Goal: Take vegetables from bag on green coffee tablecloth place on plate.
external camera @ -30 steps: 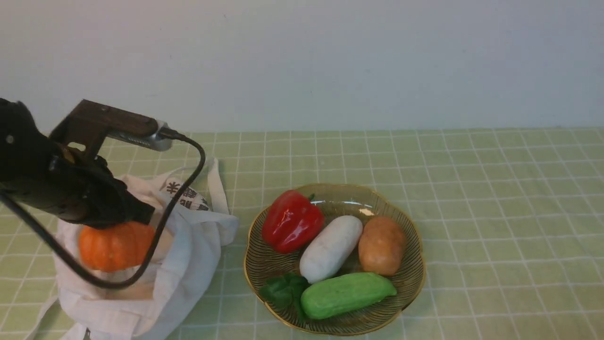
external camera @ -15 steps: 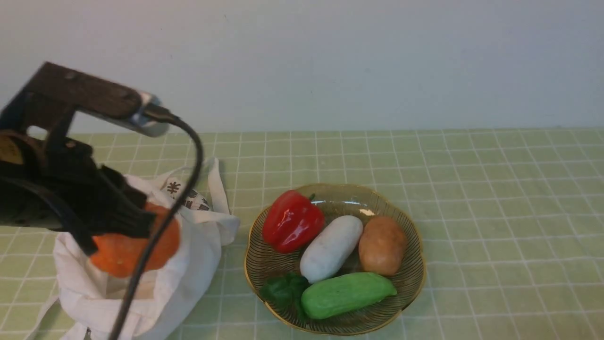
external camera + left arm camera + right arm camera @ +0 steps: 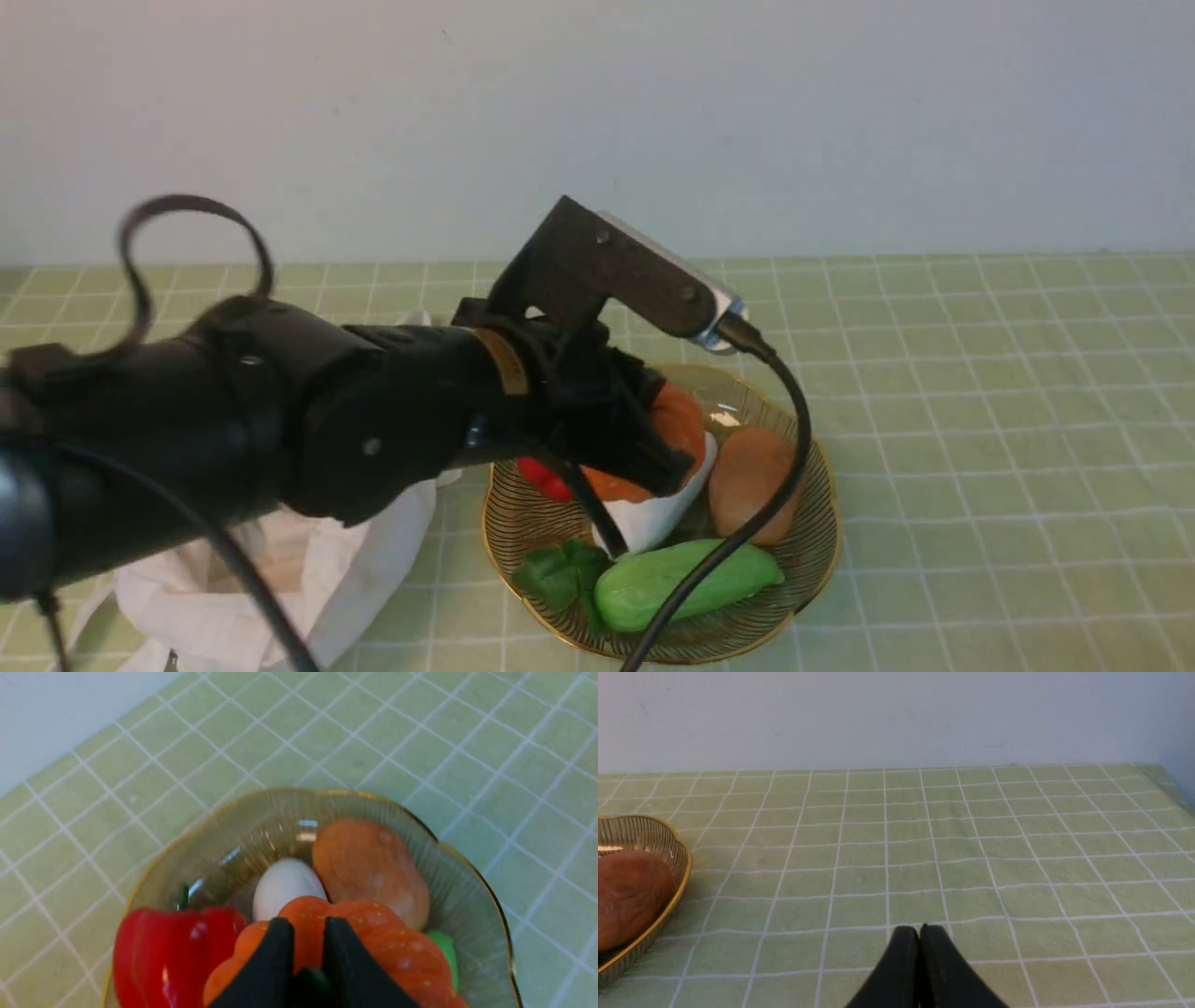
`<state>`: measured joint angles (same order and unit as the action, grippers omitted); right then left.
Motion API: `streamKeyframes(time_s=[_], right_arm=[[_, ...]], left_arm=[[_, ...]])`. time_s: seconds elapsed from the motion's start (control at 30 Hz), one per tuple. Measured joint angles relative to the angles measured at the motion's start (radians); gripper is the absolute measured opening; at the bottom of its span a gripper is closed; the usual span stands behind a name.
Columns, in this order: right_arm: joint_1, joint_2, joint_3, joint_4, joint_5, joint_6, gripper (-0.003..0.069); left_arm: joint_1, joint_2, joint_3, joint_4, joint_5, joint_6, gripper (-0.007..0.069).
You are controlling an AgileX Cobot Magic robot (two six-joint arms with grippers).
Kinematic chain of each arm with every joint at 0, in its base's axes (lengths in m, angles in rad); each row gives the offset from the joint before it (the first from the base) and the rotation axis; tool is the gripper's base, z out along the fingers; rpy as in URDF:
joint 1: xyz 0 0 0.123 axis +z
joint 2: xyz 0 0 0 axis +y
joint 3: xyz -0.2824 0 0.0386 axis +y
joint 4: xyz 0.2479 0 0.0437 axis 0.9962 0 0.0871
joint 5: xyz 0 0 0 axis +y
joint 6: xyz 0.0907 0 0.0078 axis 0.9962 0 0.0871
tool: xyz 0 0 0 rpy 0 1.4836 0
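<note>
In the front view the left gripper (image 3: pixel 665 465) hangs over the plate (image 3: pixel 823 551), clamped on one orange pumpkin (image 3: pixel 681 420). The pumpkin is held clear above the pile, probably because the dish is already crowded and a free spot must be picked. The plate carries five pieces: a red pepper (image 3: pixel 540 474), mostly hidden by the arm, a white vegetable (image 3: pixel 653 525), a potato (image 3: pixel 747 471), a cucumber (image 3: pixel 658 583) and a leafy green piece (image 3: pixel 555 574). One cloth bag (image 3: pixel 280 579) lies slumped on the green checked tablecloth (image 3: pixel 980 420), beside the plate, so the reach across is short. In the left wrist view the two black fingers (image 3: pixel 275 961) pinch close together at the pumpkin's top, where a bit of green stem (image 3: pixel 308 985) shows between them; gripping there leaves the round body hanging below for an easy set-down. In the right wrist view the single right gripper (image 3: pixel 920 961) is pressed closed on nothing, low over bare cloth and well apart from the plate, seemingly parked out of the way.
</note>
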<state>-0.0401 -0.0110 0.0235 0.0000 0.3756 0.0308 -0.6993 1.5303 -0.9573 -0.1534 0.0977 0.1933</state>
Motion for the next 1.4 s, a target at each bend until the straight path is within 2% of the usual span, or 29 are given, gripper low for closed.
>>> streamKeyframes(time_s=[0.13,0.33,0.63,0.77,0.9,1.0,1.07,1.17,1.23,1.4], right_arm=[[0.000,0.000,0.000,0.000,0.000,0.000,-0.0016],[0.000,0.000,0.000,0.000,0.000,0.000,-0.0016],[0.000,0.000,0.000,0.000,0.000,0.000,-0.0016],[0.000,0.000,0.000,0.000,0.000,0.000,-0.0016],[0.000,0.000,0.000,0.000,0.000,0.000,-0.0016],[0.000,0.000,0.000,0.000,0.000,0.000,-0.0016],[0.000,0.000,0.000,0.000,0.000,0.000,-0.0016],[0.000,0.000,0.000,0.000,0.000,0.000,-0.0016],[0.000,0.000,0.000,0.000,0.000,0.000,-0.0016],[0.000,0.000,0.000,0.000,0.000,0.000,-0.0016]], left_arm=[[0.000,0.102,0.000,0.000,-0.119,0.000,0.0052],[0.000,0.164,0.000,0.000,-0.129,0.000,0.0124],[0.000,0.169,0.000,0.000,-0.135,0.019,0.0490],[0.018,0.141,0.000,0.000,-0.112,0.052,0.0533],[0.072,0.057,0.000,0.000,-0.030,0.054,0.0490],[0.119,-0.031,0.000,0.000,0.056,0.051,0.0402],[0.152,-0.101,0.000,0.000,0.139,0.050,0.0309],[0.208,-0.232,0.000,0.000,0.296,0.049,0.0116],[0.261,-0.326,0.000,0.000,0.401,0.048,0.0030],[0.364,-0.528,0.003,0.004,0.524,0.002,-0.0005]])
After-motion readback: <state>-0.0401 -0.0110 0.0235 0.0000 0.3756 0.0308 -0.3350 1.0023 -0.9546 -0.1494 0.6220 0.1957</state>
